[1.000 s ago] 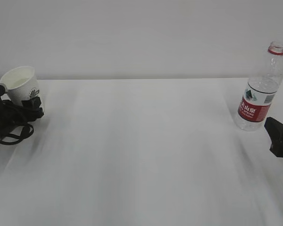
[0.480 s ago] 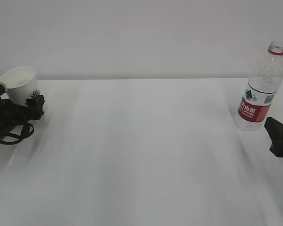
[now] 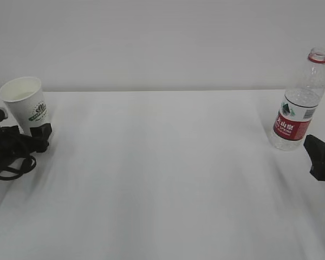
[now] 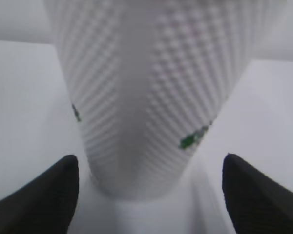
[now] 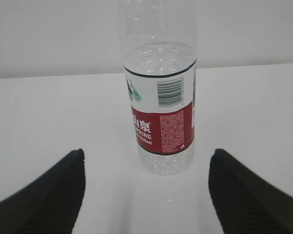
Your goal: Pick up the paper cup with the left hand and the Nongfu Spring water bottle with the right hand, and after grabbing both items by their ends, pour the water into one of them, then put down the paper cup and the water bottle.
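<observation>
- Left claw (image 4: 146, 195): released, its two dark tips spread wide and clear of the paper cup (image 4: 146, 97), which stands between them at 12 o'clock, base on the worktop (image 4: 24, 97).
- In the exterior view the left claw (image 3: 32, 132) sits at the foot of the paper cup (image 3: 26, 104), far out at 9 o'clock on the worktop (image 3: 162, 173); the cup is upright, mouth up, long axis vertical.
- Right claw (image 5: 146, 190): released, tips wide apart, holding nothing. The Nongfu Spring water bottle (image 5: 161, 107) stands ahead at 12 o'clock, near but untouched.
- From outside, the right claw (image 3: 320, 157) lies at 5 o'clock of the Nongfu Spring water bottle (image 3: 300, 105), which is upright and uncapped, out at 3 o'clock.
- Judgement: both things look set down; each arm need only back straight away, keeping clear of its upright thing.
</observation>
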You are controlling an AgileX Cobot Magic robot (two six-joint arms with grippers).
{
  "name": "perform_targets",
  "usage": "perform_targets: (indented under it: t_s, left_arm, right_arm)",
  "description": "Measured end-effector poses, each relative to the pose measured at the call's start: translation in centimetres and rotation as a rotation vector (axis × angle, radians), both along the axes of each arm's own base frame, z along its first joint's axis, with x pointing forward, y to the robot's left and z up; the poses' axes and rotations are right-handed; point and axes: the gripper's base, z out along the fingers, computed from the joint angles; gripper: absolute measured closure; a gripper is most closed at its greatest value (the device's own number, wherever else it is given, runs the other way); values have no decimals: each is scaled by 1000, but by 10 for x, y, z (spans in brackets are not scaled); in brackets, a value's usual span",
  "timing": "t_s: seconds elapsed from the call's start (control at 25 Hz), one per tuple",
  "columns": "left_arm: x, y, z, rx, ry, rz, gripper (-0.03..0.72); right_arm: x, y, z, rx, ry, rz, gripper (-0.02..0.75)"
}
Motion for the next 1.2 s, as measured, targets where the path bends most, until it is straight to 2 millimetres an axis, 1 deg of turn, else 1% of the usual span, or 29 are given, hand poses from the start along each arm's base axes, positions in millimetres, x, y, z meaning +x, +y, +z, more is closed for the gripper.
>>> perform_targets:
  t_s: [0.12,0.56,0.76,0.96,1.08,1.2]
  left_arm:
    - [-12,-1,-1,2,32,-13,2]
    - [-43,-4,38,9,-2,-54,15]
    - [-52,-4,68,11,-75,-61,26]
    - [-56,-5,99,15,-173,-72,37]
    - [-58,-7,115,23,-228,-94,45]
    - [-61,-8,131,28,-280,-103,50]
  right_arm:
    - [0,0,0,0,0,0,145]
    - [0,0,0,0,0,0,145]
    - [0,2,0,-7,0,26,145]
    - [2,3,4,-15,-21,40,145]
    - [1,3,14,-16,-70,43,145]
    - [0,3,30,-20,-121,42,145]
